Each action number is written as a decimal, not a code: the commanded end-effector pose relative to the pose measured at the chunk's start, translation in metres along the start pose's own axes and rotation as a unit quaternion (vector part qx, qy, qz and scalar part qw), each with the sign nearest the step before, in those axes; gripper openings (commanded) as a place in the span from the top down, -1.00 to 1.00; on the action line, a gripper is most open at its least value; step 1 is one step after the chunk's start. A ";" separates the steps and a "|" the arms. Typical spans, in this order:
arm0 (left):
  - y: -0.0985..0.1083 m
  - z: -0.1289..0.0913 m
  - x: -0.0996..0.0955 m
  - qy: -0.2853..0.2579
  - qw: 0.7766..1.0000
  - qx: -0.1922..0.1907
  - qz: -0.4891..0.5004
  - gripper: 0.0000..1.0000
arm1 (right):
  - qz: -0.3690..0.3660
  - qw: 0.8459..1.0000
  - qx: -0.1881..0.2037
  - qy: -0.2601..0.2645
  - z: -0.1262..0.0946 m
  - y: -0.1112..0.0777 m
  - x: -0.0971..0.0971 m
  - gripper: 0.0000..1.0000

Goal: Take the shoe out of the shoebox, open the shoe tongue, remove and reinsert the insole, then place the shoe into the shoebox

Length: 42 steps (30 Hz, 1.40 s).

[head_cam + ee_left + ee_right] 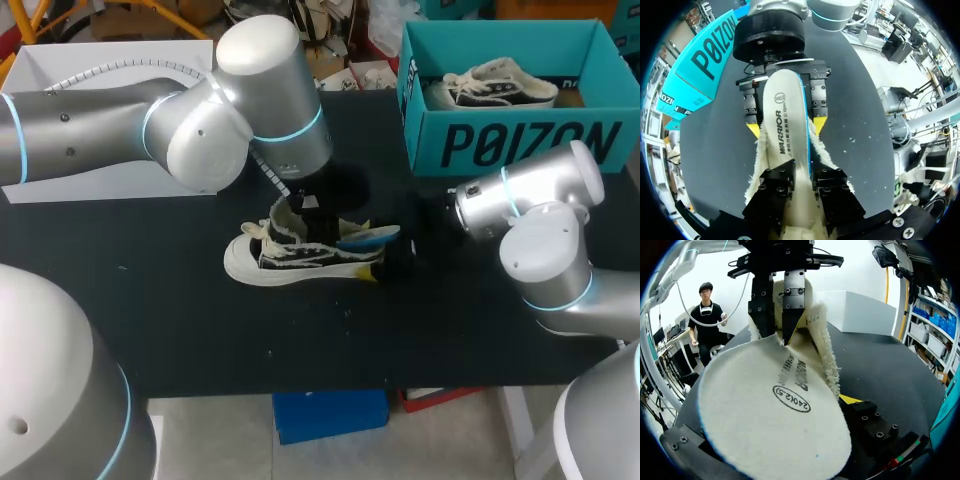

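bearing shoe, shoebox, black table, insole protruding

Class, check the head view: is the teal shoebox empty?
No, a shoe with a light sole lies inside the shoebox, near its back wall.

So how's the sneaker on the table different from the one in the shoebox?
The loose sneaker lies on the black table; the boxed sneaker sits in the teal shoebox. The loose sneaker's insole sticks out at the heel; the boxed sneaker's doesn't show. Both are cream-and-black low-tops.
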<state>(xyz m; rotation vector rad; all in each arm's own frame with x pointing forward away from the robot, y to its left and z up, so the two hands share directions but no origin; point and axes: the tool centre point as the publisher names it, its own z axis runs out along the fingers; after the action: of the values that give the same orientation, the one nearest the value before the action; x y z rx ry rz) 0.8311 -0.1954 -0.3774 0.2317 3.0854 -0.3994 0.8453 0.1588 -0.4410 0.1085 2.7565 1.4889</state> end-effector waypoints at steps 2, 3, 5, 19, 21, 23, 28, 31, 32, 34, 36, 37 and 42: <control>0.002 0.003 0.012 -0.017 1.000 0.003 0.017 -1.00 | 0.001 1.000 0.001 0.000 0.002 0.000 0.000 1.00; 0.002 0.004 0.013 -0.021 1.000 0.003 0.020 -1.00 | 0.001 1.000 0.001 0.000 0.002 0.000 0.000 1.00; 0.001 0.004 0.015 -0.029 0.999 0.006 0.029 -1.00 | 0.001 1.000 0.001 0.000 0.002 0.000 0.000 1.00; -0.025 0.016 0.000 -0.077 0.995 0.002 0.059 -0.86 | 0.001 1.000 0.001 0.000 0.002 0.000 0.000 1.00; -0.030 0.017 -0.004 -0.082 0.995 0.003 0.063 -0.83 | 0.001 1.000 0.001 0.000 0.002 0.000 0.000 1.00; -0.035 0.018 -0.006 -0.086 0.994 0.001 0.067 -0.74 | 0.001 1.000 0.001 0.000 0.002 0.000 0.000 1.00; -0.043 0.020 -0.011 -0.096 0.993 0.006 0.065 -0.49 | 0.001 1.000 0.001 0.000 0.002 0.000 0.000 1.00; -0.047 0.021 -0.015 -0.098 0.993 0.007 0.065 -0.46 | 0.001 1.000 0.001 0.000 0.002 0.000 0.000 1.00; -0.048 0.021 -0.016 -0.099 0.993 0.008 0.064 -0.41 | 0.001 1.000 0.001 0.000 0.002 0.000 0.000 1.00; -0.049 0.021 -0.016 -0.101 0.993 0.009 0.064 -0.28 | 0.001 1.000 0.001 0.000 0.002 0.000 0.000 1.00; -0.050 0.022 -0.016 -0.102 0.993 0.010 0.063 0.09 | 0.001 1.000 0.001 0.000 0.002 0.000 0.000 1.00; -0.050 0.022 -0.015 -0.103 0.993 0.009 0.062 0.27 | 0.001 1.000 0.001 0.000 0.002 0.000 0.000 1.00; -0.050 0.024 -0.015 -0.110 0.992 0.007 0.055 1.00 | 0.001 1.000 0.001 0.000 0.002 0.000 0.000 1.00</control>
<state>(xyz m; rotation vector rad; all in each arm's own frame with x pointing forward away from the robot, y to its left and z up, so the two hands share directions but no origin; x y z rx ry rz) 0.8407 -0.2497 -0.3840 0.3406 2.8470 -0.4143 0.8452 0.1589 -0.4412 0.1085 2.7566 1.4888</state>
